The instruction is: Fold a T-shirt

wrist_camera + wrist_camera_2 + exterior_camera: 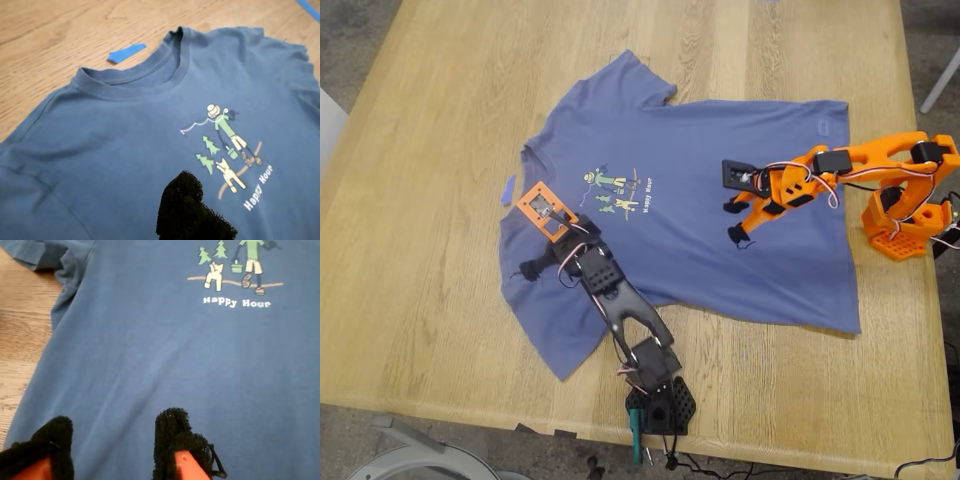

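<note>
The T-shirt (720, 230) lies flat mid-table (410, 300) — my second gripper (737, 222) hovers parted, empty; my first gripper's (532, 270) jaws — cannot tell.

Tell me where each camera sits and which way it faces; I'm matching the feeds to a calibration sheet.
Exterior view: high above the table, looking down on the T-shirt; both arms show.
First wrist view: on my first gripper, facing across the chest toward the collar and blue scrap; one black pad shows.
Second wrist view: on my second gripper, facing from the hem side toward the print; two black pads show, apart.
Shared: all three show the print.
</note>
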Action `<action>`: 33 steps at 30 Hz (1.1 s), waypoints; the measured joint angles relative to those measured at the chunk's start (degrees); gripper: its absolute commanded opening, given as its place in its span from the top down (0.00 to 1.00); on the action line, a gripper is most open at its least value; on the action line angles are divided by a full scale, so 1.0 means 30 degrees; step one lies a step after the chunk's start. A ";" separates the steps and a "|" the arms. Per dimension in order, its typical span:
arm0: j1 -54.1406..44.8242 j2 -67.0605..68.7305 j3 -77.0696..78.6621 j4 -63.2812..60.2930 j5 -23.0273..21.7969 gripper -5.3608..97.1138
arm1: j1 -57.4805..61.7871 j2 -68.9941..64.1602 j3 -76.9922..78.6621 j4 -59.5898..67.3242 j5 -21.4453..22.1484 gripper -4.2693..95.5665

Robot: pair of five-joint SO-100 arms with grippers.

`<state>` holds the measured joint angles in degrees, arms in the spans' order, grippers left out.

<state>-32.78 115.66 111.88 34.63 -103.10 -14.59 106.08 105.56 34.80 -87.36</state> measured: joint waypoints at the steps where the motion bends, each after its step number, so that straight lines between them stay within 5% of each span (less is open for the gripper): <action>1: 0.0000 -0.0498 0.0000 -0.0498 0.0000 0.30 | -0.0176 -0.0381 -0.0088 -0.0088 0.0000 0.71; 13: -0.1875 -0.6650 -0.1055 -0.3750 0.0000 0.30 | -0.0791 -0.3867 -0.3867 -0.0439 0.0322 0.75; 33: -0.2197 -1.7021 -1.0840 -0.4951 0.0029 0.31 | -0.1289 -0.6270 -0.5596 -0.1465 0.0674 0.76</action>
<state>-39.38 64.60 79.37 19.78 -103.01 -18.46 87.28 88.77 30.41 -85.34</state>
